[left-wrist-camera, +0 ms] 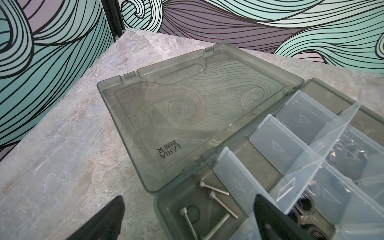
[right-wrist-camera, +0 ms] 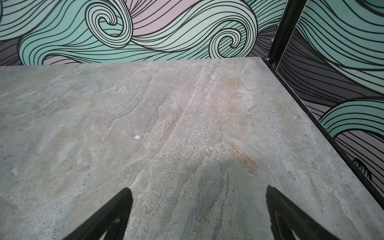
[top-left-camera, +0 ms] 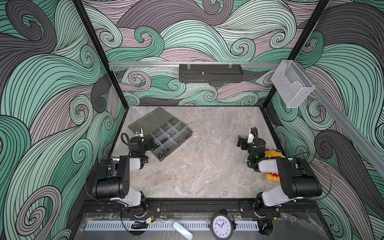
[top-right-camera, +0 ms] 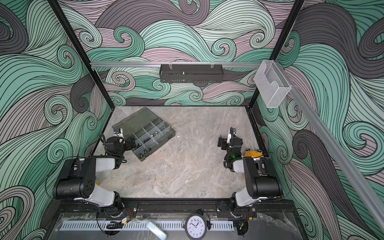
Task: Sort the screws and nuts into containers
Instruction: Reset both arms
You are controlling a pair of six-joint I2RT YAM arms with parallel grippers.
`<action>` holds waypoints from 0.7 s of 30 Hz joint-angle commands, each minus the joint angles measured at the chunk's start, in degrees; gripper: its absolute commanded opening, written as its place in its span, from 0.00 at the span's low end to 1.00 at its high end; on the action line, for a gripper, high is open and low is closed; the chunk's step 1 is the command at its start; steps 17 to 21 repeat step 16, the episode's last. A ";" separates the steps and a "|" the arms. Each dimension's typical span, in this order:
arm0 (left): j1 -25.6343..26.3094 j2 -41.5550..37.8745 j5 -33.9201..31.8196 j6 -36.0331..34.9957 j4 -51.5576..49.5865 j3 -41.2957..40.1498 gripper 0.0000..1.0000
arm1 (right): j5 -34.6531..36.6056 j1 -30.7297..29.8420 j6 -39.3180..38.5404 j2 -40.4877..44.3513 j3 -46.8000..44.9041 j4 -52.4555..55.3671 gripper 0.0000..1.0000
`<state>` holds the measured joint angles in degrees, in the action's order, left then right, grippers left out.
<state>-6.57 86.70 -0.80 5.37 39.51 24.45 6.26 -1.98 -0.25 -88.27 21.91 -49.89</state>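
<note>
We are looking at the organiser box [top-left-camera: 177, 148] lying open on the left half of the bench [top-left-camera: 207, 170], turned askew, its lid [top-left-camera: 148, 122] folded back flat toward the far left corner. Pale dividers are splitting the base into compartments. In both top views small dark and shiny fasteners [top-left-camera: 178, 129] [top-right-camera: 161, 128] are sitting in several of them, too small to tell apart from there.

The left wrist view is giving us more. 4 thin silver screws [left-wrist-camera: 224, 205] are lying loose in the corner compartment beside the hinge, and black nuts [left-wrist-camera: 309, 205] are showing through the translucent dividers in the next compartment. Further along, some shiny pieces are blurring behind the plastic, and we cannot tell what they are.

The left jaws are standing wide apart and gripping nothing, with 1 hanging over bare bench just beside the box and the other over the compartments. The right jaws are likewise spread wide and empty, over bare bench on the right side, well apart from the box. A yellow plush toy [top-left-camera: 272, 154] is peeking out from under the right arm [top-left-camera: 291, 176].
</note>
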 commanded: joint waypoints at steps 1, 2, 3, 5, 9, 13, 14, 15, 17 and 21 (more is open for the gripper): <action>0.74 0.49 -0.46 -1.10 0.09 1.52 0.99 | 1.16 -0.13 -0.36 0.01 0.59 -0.11 0.99; 0.92 0.54 -0.74 -1.27 -0.08 1.62 0.98 | 1.09 -0.23 -0.37 0.23 0.68 0.37 1.00; 1.07 0.53 -0.86 -1.47 -0.22 1.77 0.99 | 1.08 -0.29 -0.36 0.18 0.75 0.43 0.99; 1.12 0.54 -0.96 -1.49 -0.33 1.83 0.99 | 1.11 -0.23 -0.36 0.11 0.75 0.33 1.00; 1.67 0.60 -1.82 -1.83 -0.24 1.83 0.99 | 1.04 -0.23 -0.36 0.02 0.90 0.55 1.00; 2.54 0.71 -2.95 -2.59 -1.06 2.27 0.98 | 0.99 -0.22 -0.36 -0.15 1.34 1.18 1.00; 2.62 0.74 -3.11 -2.69 -1.10 2.26 0.99 | 0.99 -0.22 -0.36 -0.16 1.22 0.93 0.99; 2.62 0.69 -3.05 -2.64 -0.94 2.23 0.99 | 0.78 -0.22 -0.45 0.14 0.86 0.61 1.00; 2.61 0.58 -3.14 -2.64 -0.96 2.18 0.99 | 0.82 -0.25 -0.53 0.07 0.81 0.38 1.00; 2.61 0.58 -3.14 -2.64 -0.96 2.18 0.99 | 0.82 -0.25 -0.53 0.07 0.81 0.38 1.00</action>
